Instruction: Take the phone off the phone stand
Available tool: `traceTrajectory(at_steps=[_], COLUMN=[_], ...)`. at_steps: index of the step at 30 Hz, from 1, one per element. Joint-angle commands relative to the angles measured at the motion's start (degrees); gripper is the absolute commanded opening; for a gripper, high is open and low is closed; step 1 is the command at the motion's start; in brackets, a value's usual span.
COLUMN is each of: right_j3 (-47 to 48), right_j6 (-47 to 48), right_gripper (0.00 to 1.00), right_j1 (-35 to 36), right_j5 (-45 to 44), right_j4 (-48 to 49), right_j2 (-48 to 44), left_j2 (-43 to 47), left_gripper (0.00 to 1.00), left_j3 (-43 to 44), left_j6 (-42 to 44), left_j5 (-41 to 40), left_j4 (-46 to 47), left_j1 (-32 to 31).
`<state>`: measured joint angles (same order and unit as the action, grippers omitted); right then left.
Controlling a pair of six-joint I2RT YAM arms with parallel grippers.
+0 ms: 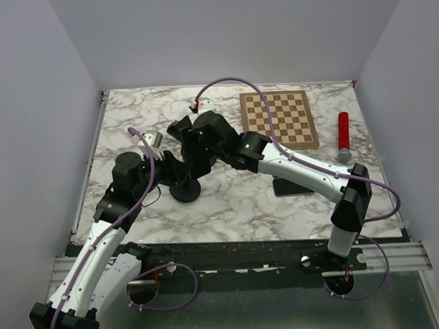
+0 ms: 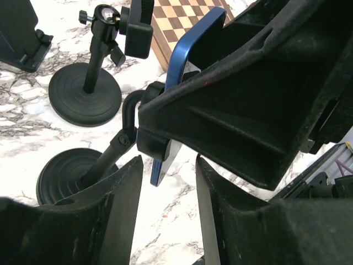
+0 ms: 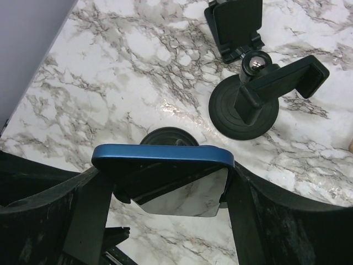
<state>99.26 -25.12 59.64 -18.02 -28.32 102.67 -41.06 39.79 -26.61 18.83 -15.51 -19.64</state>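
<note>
**A:** How do the fingers of the right gripper stand?
**B:** They are closed on the phone, one finger at each end of its blue top edge, so they grip it across the width.
**A:** And the left gripper?
**B:** Its fingers stand a little apart, with a narrow gap and nothing between them. The lower corner of the phone is just beyond the tips.
**A:** Where is the phone?
**B:** It sits in the clamp of the phone stand, on the marble table. Its long axis is steep, near upright, and the top leans away from the stand's round base. The glossy face mirrors the marble.
**A:** Is there any writing to read?
**B:** None that I can make out on the blue edge.
**A:** What is around it?
**B:** A second stand is just beside it and a dark holder behind that. A chessboard and a red tube lie farther right
</note>
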Motion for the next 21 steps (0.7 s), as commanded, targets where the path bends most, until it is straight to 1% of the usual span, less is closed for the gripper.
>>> traceTrajectory(at_steps=[1, 4, 8, 15, 21], right_j3=[0.5, 0.2, 0.3, 0.7, 0.9], right_j6=[-1.9, -1.9, -1.9, -1.9, -2.0], right_gripper=[0.01, 0.01, 0.01, 0.01, 0.01], right_j1=[0.1, 0.0, 0.0, 0.0, 0.0], right_j5=[3.1, 3.8, 3.7, 5.9, 6.8], right_j4=[5.1, 5.6, 5.6, 5.8, 6.3], right_j2=[-3.4, -3.7, -4.0, -3.0, -2.8], left_j2=[0.0, -1.4, -4.2, -5.1, -5.4], left_gripper=[0.51, 0.52, 0.48, 0.46, 0.44], left_j3=[1.6, 2.6, 5.2, 5.9, 3.9], left_j6=[2.2, 2.4, 2.9, 4.4, 4.8], left_j5=[-0.7, -2.0, -2.0, -0.8, 1.1], left_j4=[2.9, 1.5, -1.3, -0.5, 1.5], left_j1=[-0.3, -0.3, -0.3, -0.3, -0.3])
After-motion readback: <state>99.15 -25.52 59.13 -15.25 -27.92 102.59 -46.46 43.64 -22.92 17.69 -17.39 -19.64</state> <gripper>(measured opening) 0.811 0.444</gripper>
